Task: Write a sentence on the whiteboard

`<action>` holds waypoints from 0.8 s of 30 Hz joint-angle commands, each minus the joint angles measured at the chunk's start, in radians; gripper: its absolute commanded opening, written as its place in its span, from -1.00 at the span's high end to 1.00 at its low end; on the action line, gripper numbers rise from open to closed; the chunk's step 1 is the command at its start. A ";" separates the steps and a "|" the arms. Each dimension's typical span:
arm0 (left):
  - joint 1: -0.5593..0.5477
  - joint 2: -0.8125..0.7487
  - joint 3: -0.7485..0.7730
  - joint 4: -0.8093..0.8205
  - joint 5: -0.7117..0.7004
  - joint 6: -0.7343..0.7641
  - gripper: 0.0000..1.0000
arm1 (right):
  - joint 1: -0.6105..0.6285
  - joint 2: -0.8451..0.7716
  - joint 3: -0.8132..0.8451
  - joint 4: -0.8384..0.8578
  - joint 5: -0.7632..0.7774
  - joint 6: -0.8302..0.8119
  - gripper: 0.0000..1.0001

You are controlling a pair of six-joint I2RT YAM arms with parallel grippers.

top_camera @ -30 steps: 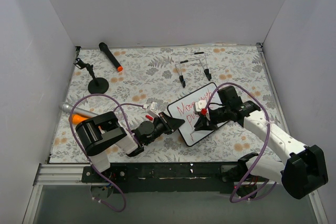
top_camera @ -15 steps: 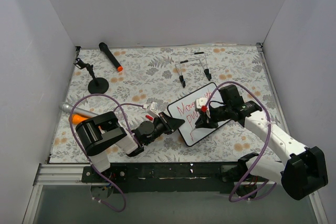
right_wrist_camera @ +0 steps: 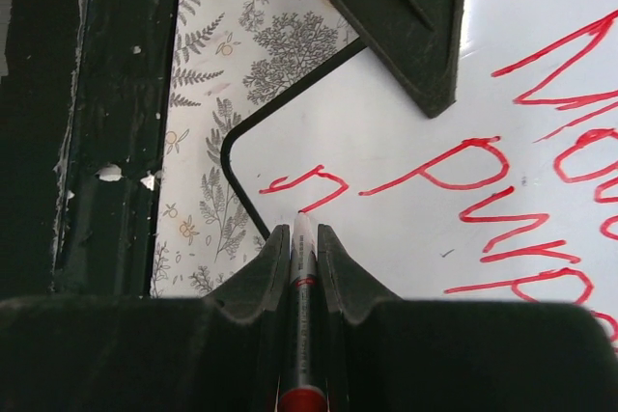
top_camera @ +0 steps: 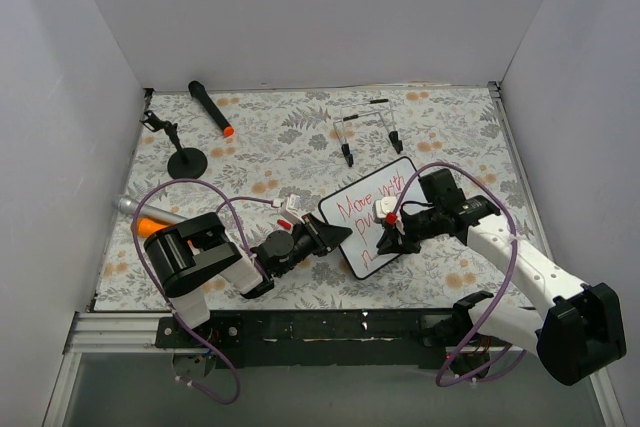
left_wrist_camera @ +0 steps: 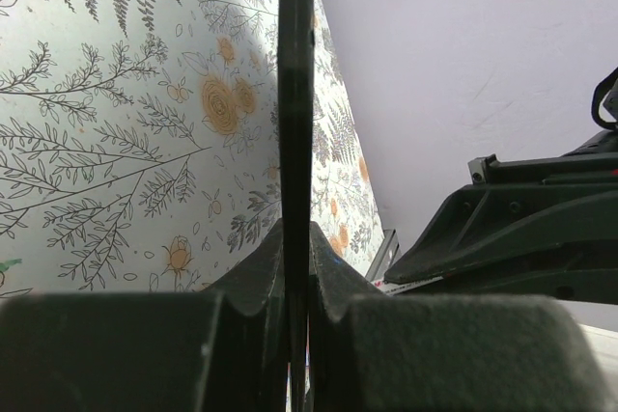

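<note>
Right wrist view, Q: how far along?
A: Sentence (right_wrist_camera: 512, 190): two lines, third barely begun; likely more left. Whiteboard (right_wrist_camera: 348, 142) on bench (top_camera: 270, 147), left end effector (left_wrist_camera: 296, 243) clamping its edge; right end effector (right_wrist_camera: 302, 238) clenched on marker (right_wrist_camera: 303, 282)

My right pincer (right_wrist_camera: 303, 235) has drawn back toward the near edge of the whiteboard (right_wrist_camera: 386, 132), taking the marker (right_wrist_camera: 303, 262) down off the second line. Its tip now sits at a short red stroke below that line. The word "with" in the sentence (top_camera: 362, 203) is uncovered.
</note>
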 commanded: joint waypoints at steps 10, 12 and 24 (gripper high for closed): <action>-0.001 -0.001 0.001 0.184 0.007 0.022 1.00 | -0.018 -0.015 0.012 -0.043 -0.003 -0.014 0.97; -0.002 -0.001 0.000 0.187 0.007 0.022 1.00 | -0.030 -0.013 0.035 -0.042 -0.018 -0.009 0.97; -0.002 0.007 0.000 0.202 0.015 0.024 1.00 | -0.067 0.031 0.049 0.003 -0.046 0.023 0.97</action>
